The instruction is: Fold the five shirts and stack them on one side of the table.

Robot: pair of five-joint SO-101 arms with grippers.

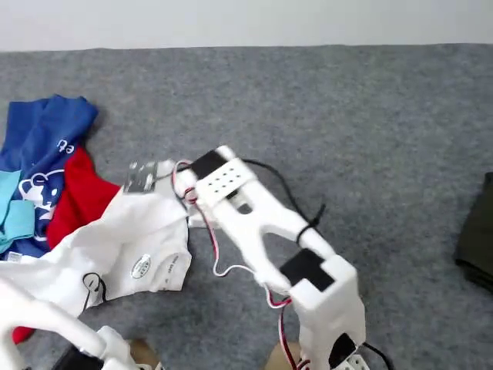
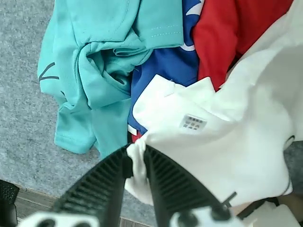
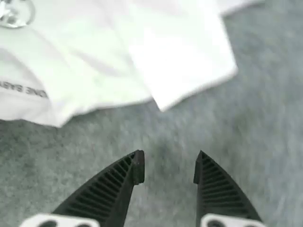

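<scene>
So my left gripper point(image 2: 135, 163) is pinched down on an edge fold of the white shirt point(image 1: 123, 239), at its near left end, right next to the heap of teal shirt point(image 2: 94, 47), blue shirt point(image 2: 165, 66) and red shirt point(image 2: 227, 28). My right gripper point(image 3: 168, 170) is spread with nothing in it, hanging over bare tabletop point(image 3: 251, 142).

The bit that matters: the white shirt lies to the left of the right gripper. Its closest corner sits just ahead of the tips with a strip of grey between them, not touching. The shirt runs roughly near-left to far-right, so the right arm is the one nearer that loose end.

My guess is the next move is a short push left onto that corner, then a pinch. Then both ends can get pulled flat.
</scene>
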